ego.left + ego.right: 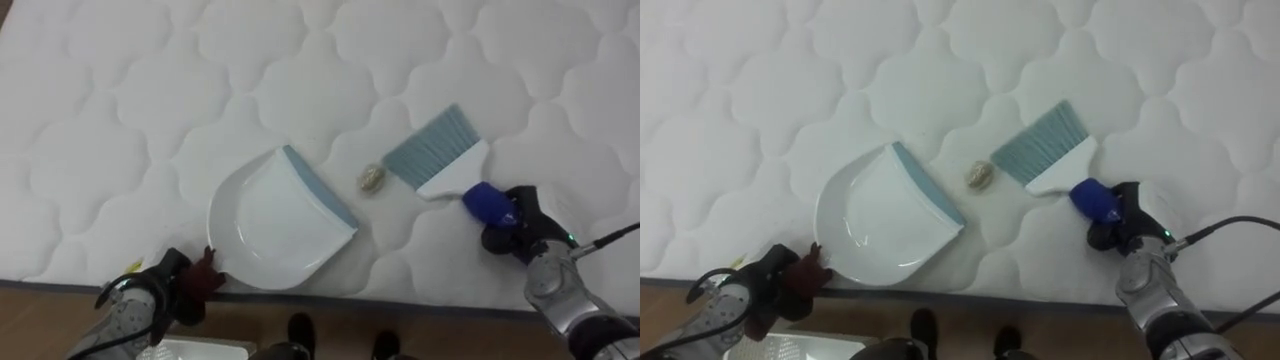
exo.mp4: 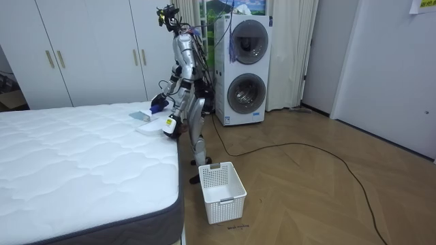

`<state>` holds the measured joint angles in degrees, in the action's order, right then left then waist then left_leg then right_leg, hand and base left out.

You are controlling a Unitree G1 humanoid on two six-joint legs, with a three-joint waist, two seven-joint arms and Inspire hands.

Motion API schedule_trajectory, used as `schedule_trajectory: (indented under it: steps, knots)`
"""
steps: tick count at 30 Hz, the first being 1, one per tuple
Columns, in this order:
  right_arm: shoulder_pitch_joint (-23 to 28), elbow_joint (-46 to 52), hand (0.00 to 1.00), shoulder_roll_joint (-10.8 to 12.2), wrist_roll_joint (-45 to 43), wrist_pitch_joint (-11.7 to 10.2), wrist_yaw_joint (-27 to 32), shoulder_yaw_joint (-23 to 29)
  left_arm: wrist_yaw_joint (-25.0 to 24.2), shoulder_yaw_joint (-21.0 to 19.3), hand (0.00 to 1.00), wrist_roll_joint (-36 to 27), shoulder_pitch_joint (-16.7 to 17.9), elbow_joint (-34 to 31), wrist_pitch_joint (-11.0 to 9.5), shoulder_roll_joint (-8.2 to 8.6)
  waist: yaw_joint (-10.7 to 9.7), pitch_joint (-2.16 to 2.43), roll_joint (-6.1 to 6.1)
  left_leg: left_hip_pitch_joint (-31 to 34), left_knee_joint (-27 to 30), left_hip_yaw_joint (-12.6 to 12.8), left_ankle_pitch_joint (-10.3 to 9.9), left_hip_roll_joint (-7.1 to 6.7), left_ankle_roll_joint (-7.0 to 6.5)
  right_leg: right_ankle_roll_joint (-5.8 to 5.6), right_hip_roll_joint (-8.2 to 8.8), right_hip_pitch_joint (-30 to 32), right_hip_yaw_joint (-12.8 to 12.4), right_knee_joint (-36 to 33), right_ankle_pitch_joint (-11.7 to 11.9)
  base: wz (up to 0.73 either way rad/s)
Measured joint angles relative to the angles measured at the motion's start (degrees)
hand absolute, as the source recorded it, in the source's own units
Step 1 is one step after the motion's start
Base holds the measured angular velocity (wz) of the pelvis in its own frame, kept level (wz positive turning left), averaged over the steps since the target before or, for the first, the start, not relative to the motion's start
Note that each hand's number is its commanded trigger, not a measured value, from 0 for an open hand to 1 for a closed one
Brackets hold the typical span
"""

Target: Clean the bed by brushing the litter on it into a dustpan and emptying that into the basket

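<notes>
- Our right hand [image 1: 517, 234] has its fingers curled round the blue handle of the brush [image 1: 440, 152]. That sets the fanned grey-blue bristles on the bed [image 1: 110, 120], just beside the small lump [image 1: 372, 178].
- Our left hand [image 1: 190, 283] has its fingers closed on the rear of the dustpan [image 1: 275, 220], with the blue-edged lip facing the lump. The lump lies between lip and bristles, and we judge one short sweep would carry it in.
- The pan is smooth, glossy white plastic, rounded at the back.
- The bed's white top is quilted and dimpled, so we think crumbs may catch in its seams.
- The lump is pale, crumpled and roughly oval.
</notes>
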<state>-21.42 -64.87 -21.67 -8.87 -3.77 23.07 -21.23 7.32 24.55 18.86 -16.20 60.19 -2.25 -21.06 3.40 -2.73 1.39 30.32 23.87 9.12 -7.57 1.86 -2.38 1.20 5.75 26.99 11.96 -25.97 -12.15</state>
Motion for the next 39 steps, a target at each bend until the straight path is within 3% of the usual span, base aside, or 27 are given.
schedule_trajectory:
  steps: [10,13,17,19,24,26,33,39]
  knots:
    - [-0.11,-0.89,1.0,-0.44,-0.16,0.08,-1.08,0.1,1.14,0.02,1.0,5.34,-0.23,-2.04,0.71,-0.44,-0.11,-0.09,-0.49,0.19,0.87,-0.19,0.03,-0.47,-0.17,-0.33,0.49,-0.02,0.15,-1.05,-0.35,0.02]
    - [-1.2,-2.41,1.0,-1.1,-0.4,0.13,-2.17,0.2,1.23,0.02,1.0,7.41,-0.68,-2.92,0.78,-1.22,-0.47,-0.39,-1.17,0.11,0.96,-0.33,0.19,-0.8,-0.45,-0.46,1.53,0.46,0.44,-3.0,-1.21,0.11]
    - [-1.7,-2.87,1.0,-4.58,-4.0,0.16,-3.97,0.25,2.21,-0.17,1.0,15.6,-0.8,-6.6,0.75,-4.82,-0.05,-0.31,-3.01,1.83,1.64,-0.42,0.28,-0.88,-0.69,-0.4,1.83,2.25,0.72,-4.19,-1.45,0.06]
    - [-2.88,-3.65,1.0,-8.12,-8.76,0.26,-5.19,-0.03,3.56,-0.12,1.0,19.72,-1.69,-7.67,0.8,-7.35,0.03,-0.31,-4.17,2.68,1.87,-0.44,0.28,-0.78,-0.76,-0.4,1.36,3.04,0.61,-4.31,-1.24,0.0]
    - [-6.15,-4.9,1.0,-13.17,-16.34,3.87,-5.56,-0.71,4.8,0.54,1.0,20.78,-2.71,-7.77,1.09,-10.2,-0.07,-0.32,-6.14,2.56,1.89,-0.39,0.28,-0.62,-0.78,-0.25,1.3,3.02,0.81,-4.57,-0.99,-0.05]
    - [-7.03,-4.88,1.0,-14.85,-18.28,4.93,-5.52,-2.09,4.9,1.33,1.0,20.95,-3.53,-7.77,1.6,-10.41,0.01,-0.35,-6.59,2.58,1.93,-0.36,0.28,-0.48,-0.77,-0.15,1.28,3.01,1.08,-4.57,-0.92,0.0]
    - [-11.42,-0.96,1.0,-16.64,-35.82,5.97,-5.61,-2.61,7.58,0.29,1.0,28.13,-4.6,-8.74,1.97,-12.1,0.24,-0.76,-7.97,3.06,1.96,0.43,0.37,-0.15,-0.64,0.24,1.06,4.25,0.57,-4.7,-0.7,-0.08]
    - [-15.57,0.99,1.0,-16.64,-44.48,6.96,-5.77,-5.68,8.17,0.29,1.0,28.04,-4.63,-8.69,1.82,-13.07,0.9,-0.78,-9.37,3.03,2.0,0.75,0.31,0.79,-0.48,0.63,0.61,3.75,0.75,-3.59,-0.29,-0.02]
